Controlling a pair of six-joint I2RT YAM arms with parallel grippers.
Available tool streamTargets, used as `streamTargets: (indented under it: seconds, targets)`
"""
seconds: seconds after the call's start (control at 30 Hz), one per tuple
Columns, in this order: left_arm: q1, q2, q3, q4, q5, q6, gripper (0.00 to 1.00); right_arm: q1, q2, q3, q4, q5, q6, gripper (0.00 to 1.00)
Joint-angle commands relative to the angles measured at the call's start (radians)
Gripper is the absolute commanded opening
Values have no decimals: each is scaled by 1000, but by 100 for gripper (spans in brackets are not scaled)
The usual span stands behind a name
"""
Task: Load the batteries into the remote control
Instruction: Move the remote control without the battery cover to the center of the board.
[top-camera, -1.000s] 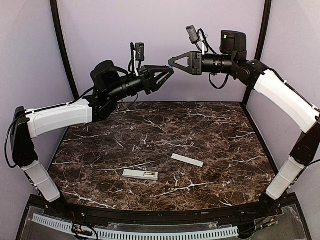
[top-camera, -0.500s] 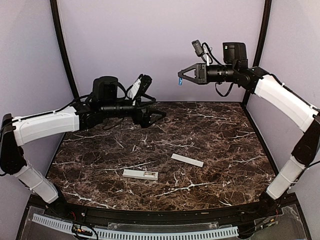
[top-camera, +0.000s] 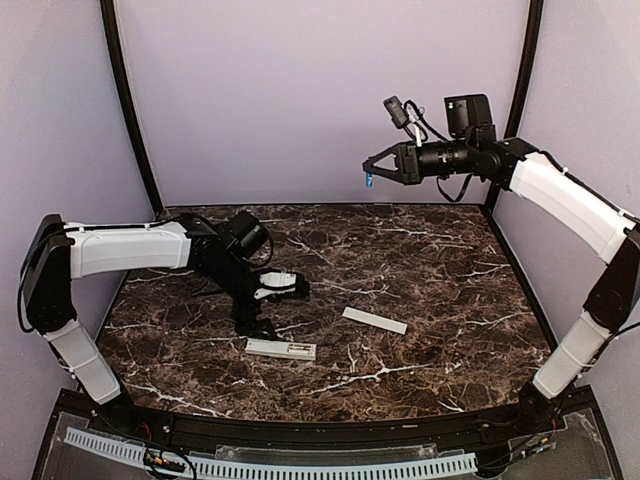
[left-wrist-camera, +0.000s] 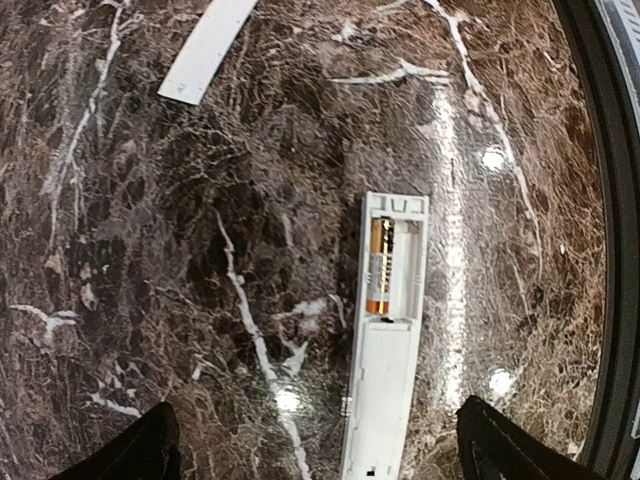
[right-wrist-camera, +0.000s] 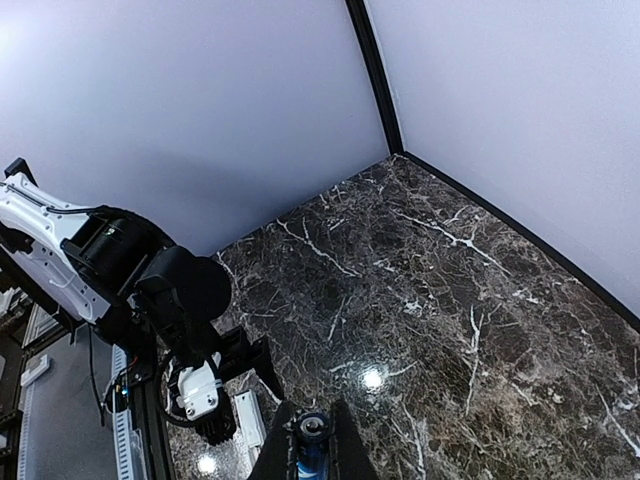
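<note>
The remote control (top-camera: 281, 349) lies flat on the table (top-camera: 450, 290) near the front edge, back face up, with its battery compartment (left-wrist-camera: 406, 262) uncovered. The cover (top-camera: 375, 320), a separate white strip, lies apart from it, to its right and further back.

One cell (left-wrist-camera: 380, 266) is seated in one bay of the compartment. The bay beside it appears empty.

The left gripper (left-wrist-camera: 318, 412) hangs low directly over the remote with its jaws spread wide and nothing between them. It touches neither the remote nor the cover.

The right gripper (top-camera: 368, 170) is held high above the middle of the table, well apart from the remote. It is clenched on a blue battery (right-wrist-camera: 309, 447), which shows between the fingertips.

Assessment: roughly half done. Outstanding: bring the held battery down, seat it in the vacant bay, and probably refit the cover. Polarity of the seated cell cannot be confirmed.
</note>
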Motion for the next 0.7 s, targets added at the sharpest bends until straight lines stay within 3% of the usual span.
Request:
streamTargets:
  seconds: [0.0,0.17,0.5,0.57,0.67]
  targets:
    - [7,16,7,-140,77,95,97,-2,-37,-42,-14,-22,-53,0]
    - [7,49,-33,-102,56,68,98,-2,-71,-103,7,-31,-53,0]
    - [-41,80,-87,-34,13,27,86,-2,-84,-115,-15,-57,-105,0]
    - [-54,94,-100,5,-54,4,76,-2,-81,-119,-18,-62,-114,0]
    - [-57,116,-97,23,-90,-24,71,-2,-71,-107,-36,-75,-126,0]
